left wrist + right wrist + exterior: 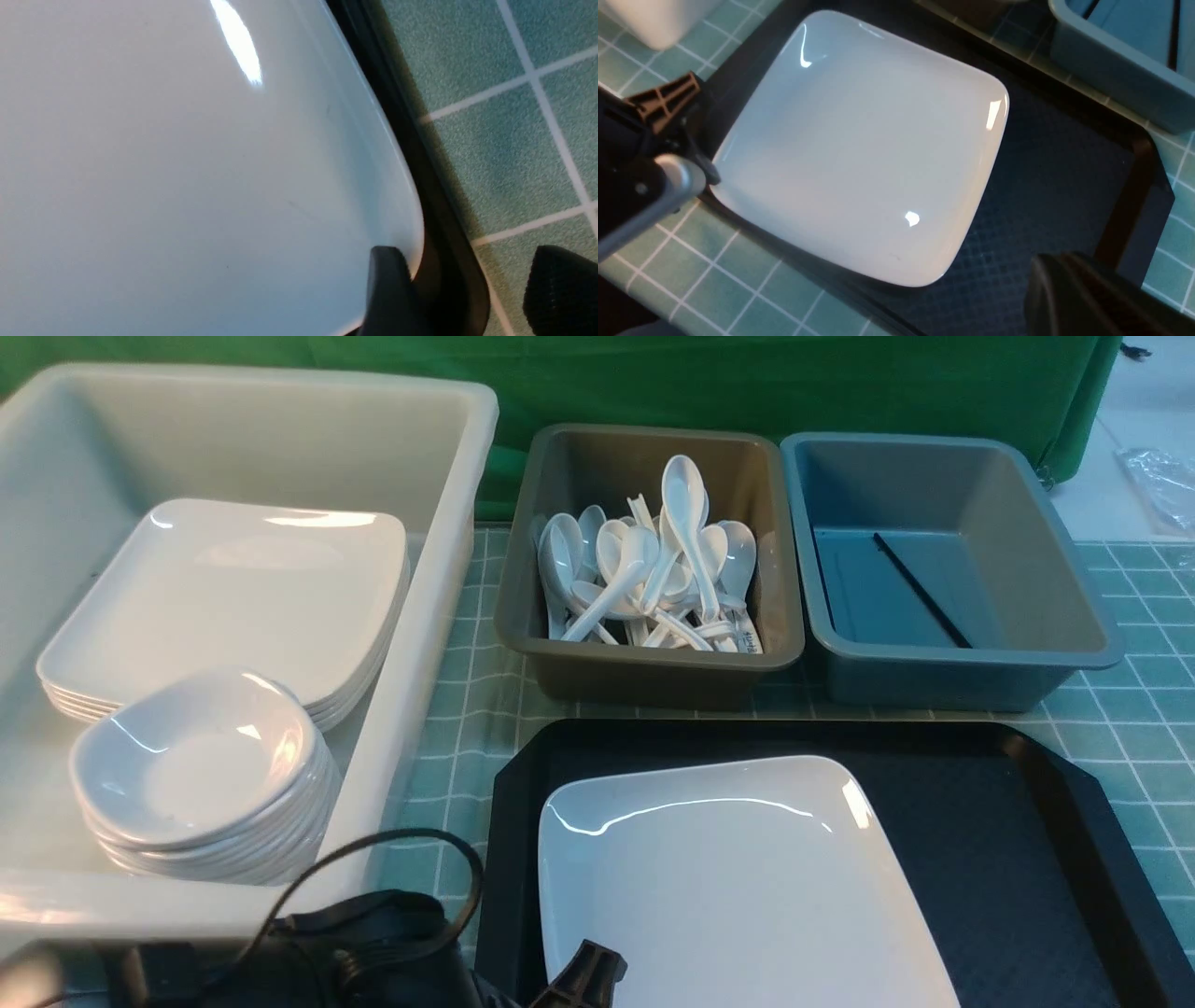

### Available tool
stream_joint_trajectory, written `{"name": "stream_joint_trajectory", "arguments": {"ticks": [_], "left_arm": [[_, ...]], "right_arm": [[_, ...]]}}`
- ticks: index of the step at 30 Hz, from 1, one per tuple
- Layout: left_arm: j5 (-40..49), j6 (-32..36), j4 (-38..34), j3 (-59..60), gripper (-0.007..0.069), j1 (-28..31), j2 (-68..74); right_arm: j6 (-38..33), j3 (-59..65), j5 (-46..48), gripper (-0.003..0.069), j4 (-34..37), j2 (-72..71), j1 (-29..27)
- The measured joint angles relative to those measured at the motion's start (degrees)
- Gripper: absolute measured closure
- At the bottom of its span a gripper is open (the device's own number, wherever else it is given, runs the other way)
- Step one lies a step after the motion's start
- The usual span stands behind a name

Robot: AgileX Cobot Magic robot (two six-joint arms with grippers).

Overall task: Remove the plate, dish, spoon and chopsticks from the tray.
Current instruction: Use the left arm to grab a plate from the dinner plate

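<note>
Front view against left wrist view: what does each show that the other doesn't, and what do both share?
Front view only: the white tub with stacked plates and stacked dishes, the brown-grey tub of spoons, and the blue-grey tub with chopsticks. Left wrist view only: the left gripper open, one finger at the corner of the plate, the other over the cloth beyond the rim of the tray. Both: the plate on the tray, and the green checked cloth.

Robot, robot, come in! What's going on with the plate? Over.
Left gripper open at the plate edge. Right gripper shut, above the tray. Plate alone on tray, nothing blocking. Over.
</note>
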Motion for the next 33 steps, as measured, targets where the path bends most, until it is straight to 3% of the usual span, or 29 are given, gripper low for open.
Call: {"name": "stream_joint_trajectory", "arguments": {"ticks": [3, 7, 12, 19, 33], "left_arm": [[-0.9, 0.0, 5.4, 0.0, 0.0187, 0.0, 2.3], [-1.8, -1.3, 7.1, 0.0, 0.019, 0.0, 4.0], [-2.8, -1.8, 9.7, -0.1, 0.0235, -0.1, 6.2], [-2.8, -7.9, 13.7, -0.5, 0.0288, -0.5, 6.9], [-6.7, -8.7, 15.0, -0.4, 0.0321, -0.5, 3.1]], "right_arm": [[-0.2, 0.3, -1.1, 0.0624, 0.2, 0.0, 0.0], [-0.3, 0.4, -1.4, 0.0624, 0.2, 0.0, 0.0], [-0.4, 0.4, -1.6, 0.0624, 0.3, 0.0, 0.0], [-0.5, 0.4, -1.7, 0.0615, 0.7, 0.0, 0.0], [-0.8, 0.4, -1.7, 0.0603, 1.8, 0.0, 0.0]]}}
